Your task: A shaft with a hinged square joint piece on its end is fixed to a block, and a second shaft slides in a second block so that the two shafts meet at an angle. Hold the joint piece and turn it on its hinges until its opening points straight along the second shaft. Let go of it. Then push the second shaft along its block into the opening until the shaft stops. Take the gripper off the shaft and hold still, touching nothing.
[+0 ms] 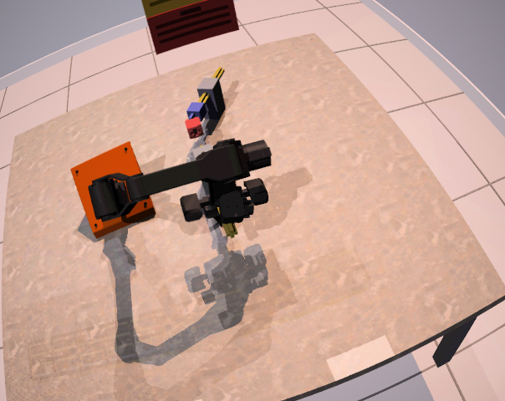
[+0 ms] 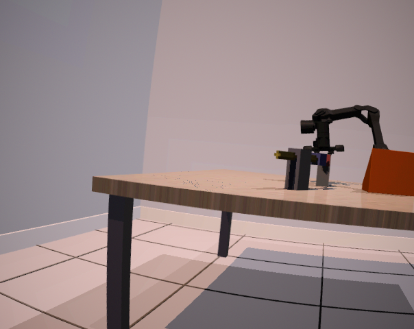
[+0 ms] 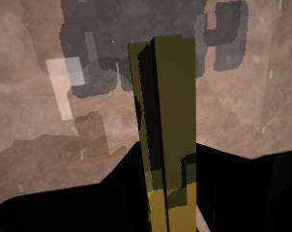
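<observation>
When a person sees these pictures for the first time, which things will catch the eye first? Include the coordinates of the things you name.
Probably the bright orange base (image 1: 108, 165) (image 2: 393, 173), at the left of the top view and the right of the exterior view, with the black arm rising from it. Next would come the small red piece (image 1: 193, 128) (image 2: 328, 159) beside a blue one (image 1: 196, 109) (image 2: 319, 158). In the wrist view, the yellow shaft (image 3: 177, 106) runs up the middle, between the gripper's dark fingers.

Your arm arches up from its base and over, with the wrist above the fingers and the gripper (image 1: 229, 215) (image 2: 321, 155) (image 3: 157, 144) pointing down. Its two fingers stand partway closed, one on each side, a narrow space between them.
</observation>
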You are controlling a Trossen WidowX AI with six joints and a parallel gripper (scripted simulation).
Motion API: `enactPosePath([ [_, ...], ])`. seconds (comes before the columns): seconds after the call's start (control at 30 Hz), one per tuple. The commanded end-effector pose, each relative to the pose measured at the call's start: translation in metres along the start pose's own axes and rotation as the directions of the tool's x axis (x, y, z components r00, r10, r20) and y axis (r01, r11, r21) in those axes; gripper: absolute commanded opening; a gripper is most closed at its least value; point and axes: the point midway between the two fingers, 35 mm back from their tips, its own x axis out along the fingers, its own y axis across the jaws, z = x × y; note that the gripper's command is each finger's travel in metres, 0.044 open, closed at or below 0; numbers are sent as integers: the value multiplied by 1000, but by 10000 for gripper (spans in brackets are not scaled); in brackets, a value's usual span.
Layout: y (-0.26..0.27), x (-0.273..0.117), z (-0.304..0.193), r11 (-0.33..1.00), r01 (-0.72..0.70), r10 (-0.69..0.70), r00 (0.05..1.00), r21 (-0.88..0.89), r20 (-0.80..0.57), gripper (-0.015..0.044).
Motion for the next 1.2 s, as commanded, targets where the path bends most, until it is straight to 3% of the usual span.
enactPosePath([
  [0.0,0,-1,1,1000,-5,5,1000,1,3,67],
  [0.63,0,-1,1,993,-119,119,993,0,3,67],
  [0.9,0,0,0,996,-90,90,996,-1,0,0],
  [1.17,0,0,-5,995,-101,101,995,-1,1,0],
])
